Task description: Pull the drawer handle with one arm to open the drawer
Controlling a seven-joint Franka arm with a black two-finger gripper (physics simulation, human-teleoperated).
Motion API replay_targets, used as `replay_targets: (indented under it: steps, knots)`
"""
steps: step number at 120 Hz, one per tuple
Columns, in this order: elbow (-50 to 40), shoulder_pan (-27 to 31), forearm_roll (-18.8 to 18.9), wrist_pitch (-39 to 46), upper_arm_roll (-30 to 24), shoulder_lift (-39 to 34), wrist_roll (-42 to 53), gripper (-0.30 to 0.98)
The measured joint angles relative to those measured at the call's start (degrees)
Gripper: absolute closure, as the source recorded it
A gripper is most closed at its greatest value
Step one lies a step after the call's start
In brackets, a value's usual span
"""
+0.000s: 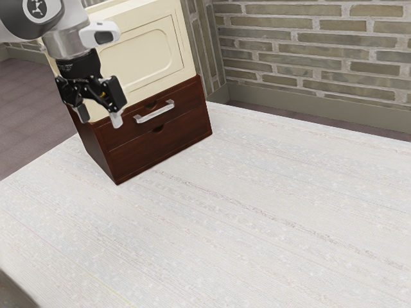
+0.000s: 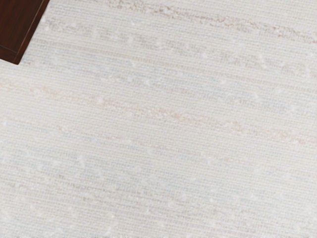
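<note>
My black gripper [image 1: 101, 120] hangs in the air at the exterior view's upper left, its two fingers apart with nothing between them. Past it stands a dark red-brown cabinet [image 1: 157, 144] with two stacked drawers. A silver bar handle [image 1: 154, 112] is fixed to the upper drawer [image 1: 136, 126], which looks flush with the cabinet front. The gripper is to the exterior view's left of the handle and does not touch it. In the wrist view, a corner of the cabinet [image 2: 17, 29] shows.
A cream panelled box [image 1: 144, 54] rests on top of the cabinet, close behind the gripper. A pale woven tabletop [image 1: 257, 212] spreads out in front of the drawers. A brick wall [image 1: 308, 48] rises beyond the table's far edge.
</note>
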Motion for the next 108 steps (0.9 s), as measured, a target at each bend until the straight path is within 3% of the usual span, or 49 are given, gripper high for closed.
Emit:
replay_targets:
  steps: [20,39,90,100,108]
  knots:
    - [0.4,0.0,-0.2,-0.5,0.0,-0.3,0.7,0.00]
    - [11.5,1.0,-1.8,-1.1,-0.7,-5.9,1.2,0.00]
    - [11.9,0.2,-2.0,-1.4,-0.7,-4.8,1.8,0.00]
    - [8.6,0.3,-2.1,-1.4,-0.9,-6.1,1.4,0.00]
    - [-3.8,0.6,-2.0,1.5,-1.6,-13.1,1.0,0.00]
